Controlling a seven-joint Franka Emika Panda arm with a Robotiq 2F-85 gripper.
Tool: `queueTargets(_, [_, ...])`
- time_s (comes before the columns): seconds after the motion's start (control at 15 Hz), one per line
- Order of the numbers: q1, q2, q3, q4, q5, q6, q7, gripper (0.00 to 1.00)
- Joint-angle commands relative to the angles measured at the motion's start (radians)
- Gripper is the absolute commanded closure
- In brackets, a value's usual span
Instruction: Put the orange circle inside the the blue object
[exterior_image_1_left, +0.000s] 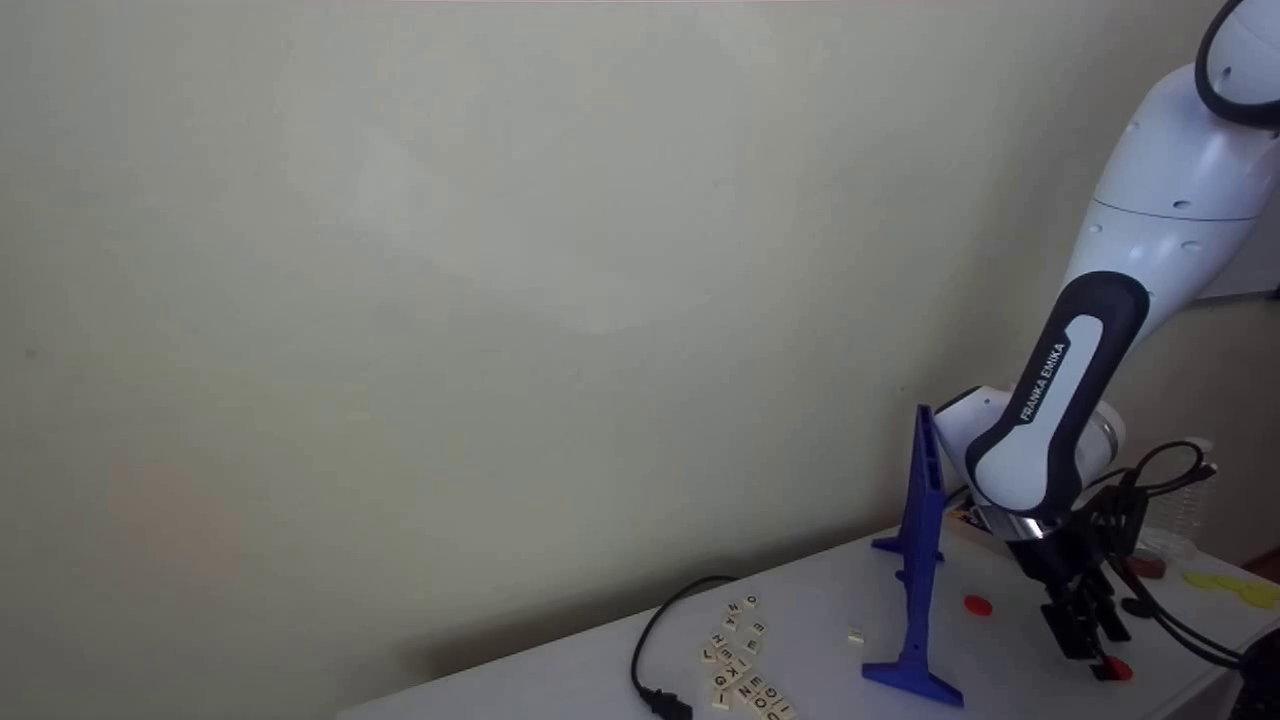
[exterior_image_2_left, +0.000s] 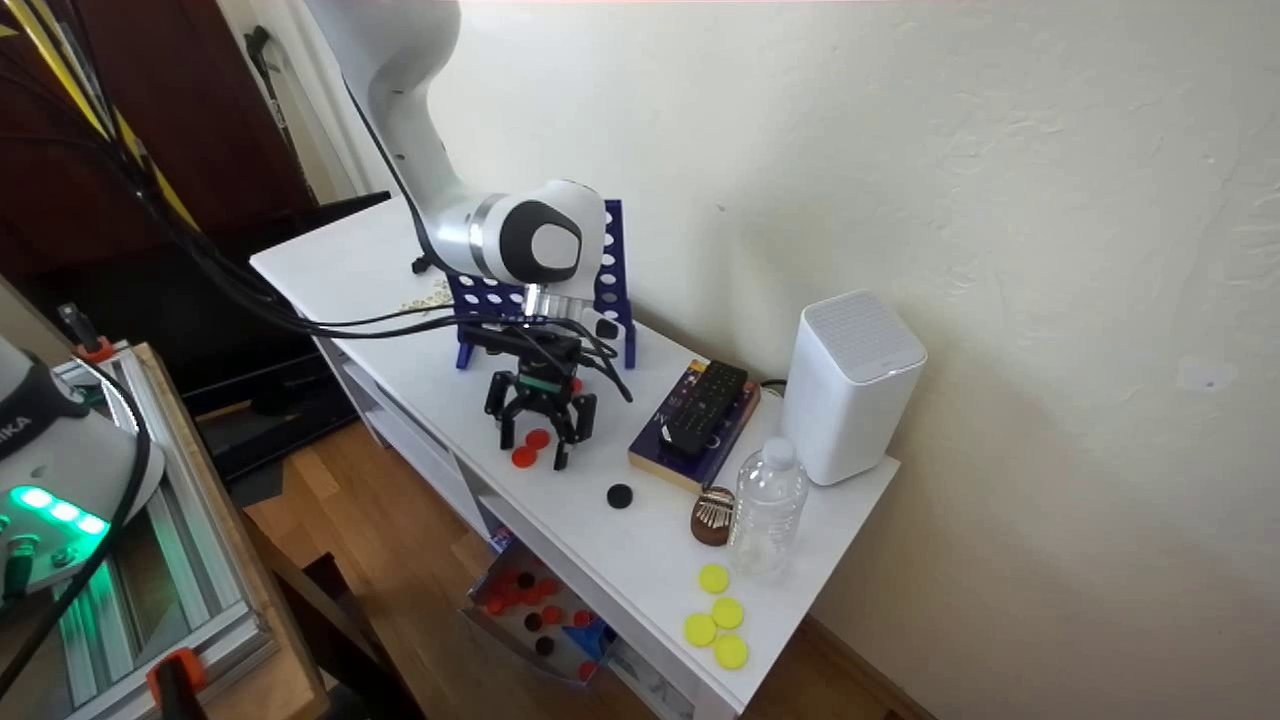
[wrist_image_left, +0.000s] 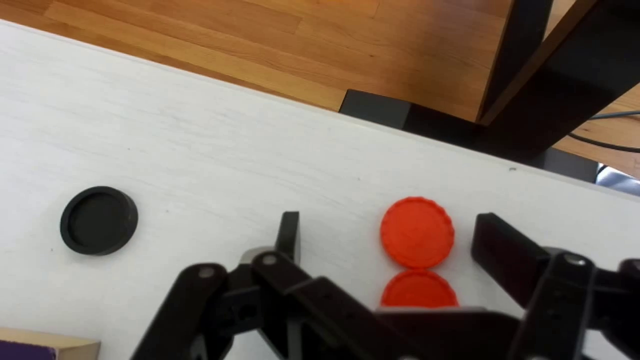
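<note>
The blue object stands upright on the white table. It is an upright blue rack with rows of round holes, partly hidden by the arm in an exterior view. Two red-orange circles lie flat and touching on the table in the wrist view, a whole one and one partly covered by the gripper. They also show in an exterior view. Another orange circle lies nearer the blue object. My gripper is open, pointing down over the touching pair, its fingers apart on either side with nothing held.
A black disc lies beside the gripper. A book with a remote, a thumb piano, a bottle, a white box and yellow discs stand farther along. Letter tiles lie beyond the blue object.
</note>
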Motion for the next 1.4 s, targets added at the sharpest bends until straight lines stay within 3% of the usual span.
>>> queueTargets(0.0, [0.018, 0.031, -0.002, 0.02, 0.005, -0.018, -0.005, 0.02])
queueTargets(0.33, [0.01, 0.035, -0.002, 0.019, 0.011, -0.015, -0.009, 0.0])
queueTargets(0.47, [0.007, 0.034, -0.002, 0.019, 0.013, -0.013, -0.011, 0.26])
queueTargets(1.0, [0.012, 0.038, -0.013, 0.029, 0.003, -0.041, -0.005, 0.81])
queueTargets(1.33, [0.013, 0.039, -0.015, 0.028, -0.001, -0.052, -0.002, 0.83])
